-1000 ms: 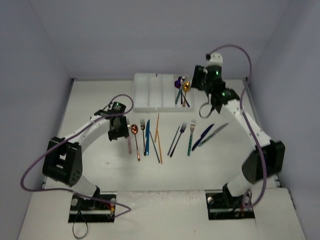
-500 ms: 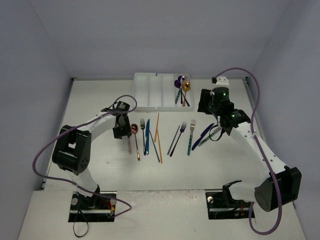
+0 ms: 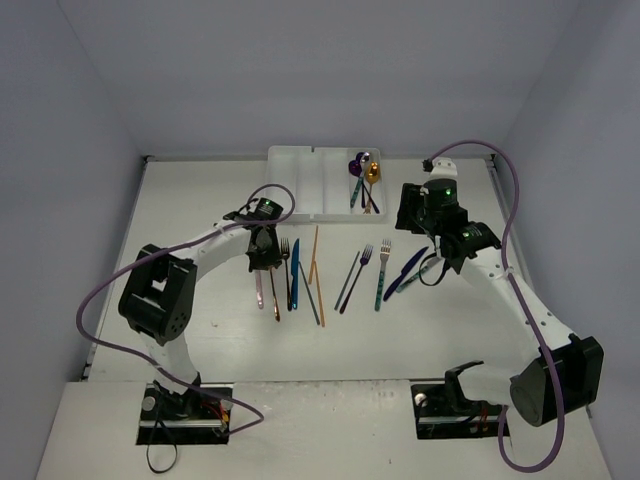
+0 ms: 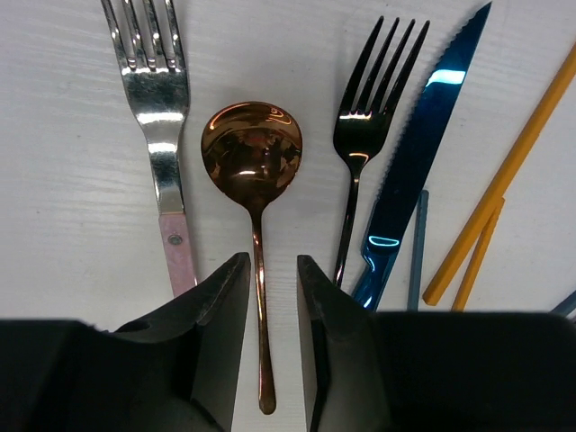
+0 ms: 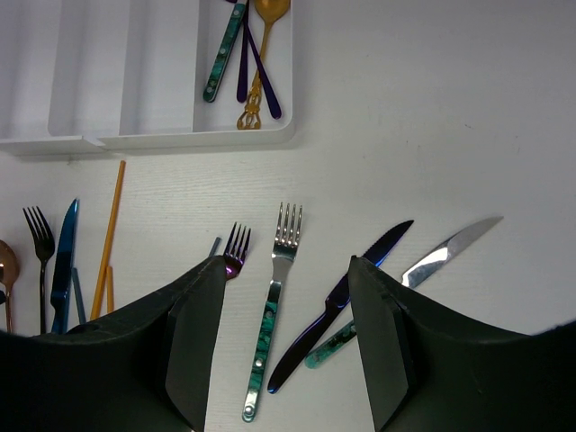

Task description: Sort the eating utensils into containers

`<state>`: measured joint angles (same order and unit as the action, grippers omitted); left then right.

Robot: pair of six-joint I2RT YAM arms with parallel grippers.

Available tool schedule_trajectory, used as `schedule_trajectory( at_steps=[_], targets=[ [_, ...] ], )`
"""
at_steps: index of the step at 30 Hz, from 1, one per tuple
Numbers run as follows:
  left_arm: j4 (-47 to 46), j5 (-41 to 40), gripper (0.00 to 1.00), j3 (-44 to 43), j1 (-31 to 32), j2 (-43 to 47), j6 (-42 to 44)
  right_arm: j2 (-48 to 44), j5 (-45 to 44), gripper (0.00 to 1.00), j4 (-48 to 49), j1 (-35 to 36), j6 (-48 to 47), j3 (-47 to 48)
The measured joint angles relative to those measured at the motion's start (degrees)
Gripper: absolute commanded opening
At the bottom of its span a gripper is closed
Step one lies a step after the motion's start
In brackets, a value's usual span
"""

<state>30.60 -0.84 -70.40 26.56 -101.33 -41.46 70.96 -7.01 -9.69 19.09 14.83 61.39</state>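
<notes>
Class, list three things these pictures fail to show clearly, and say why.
Left wrist view: the left hand hides the pink-handled fork's handle end.
Right wrist view: the copper spoon is cut off by the left edge.
Top view: utensils in the tray are too small to identify.

pink-handled fork cut off above, handle end behind the jaws.

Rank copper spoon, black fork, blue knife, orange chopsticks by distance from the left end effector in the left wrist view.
1. Copper spoon: handle inside the open left end effector.
2. Black fork: just right of it.
3. Blue knife: right of the fork.
4. Orange chopsticks: far right.
</notes>
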Motion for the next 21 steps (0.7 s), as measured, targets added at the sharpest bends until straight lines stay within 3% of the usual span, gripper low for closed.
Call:
schedule_trajectory(
  at_steps=[21],
  targets=[
    [0.47, -0.46, 0.16, 0.85, 1.57, -3.64, -4.46, -0.31, -0.01, 0.54, -0.49, 0.00, -0.15, -0.99]
  ],
)
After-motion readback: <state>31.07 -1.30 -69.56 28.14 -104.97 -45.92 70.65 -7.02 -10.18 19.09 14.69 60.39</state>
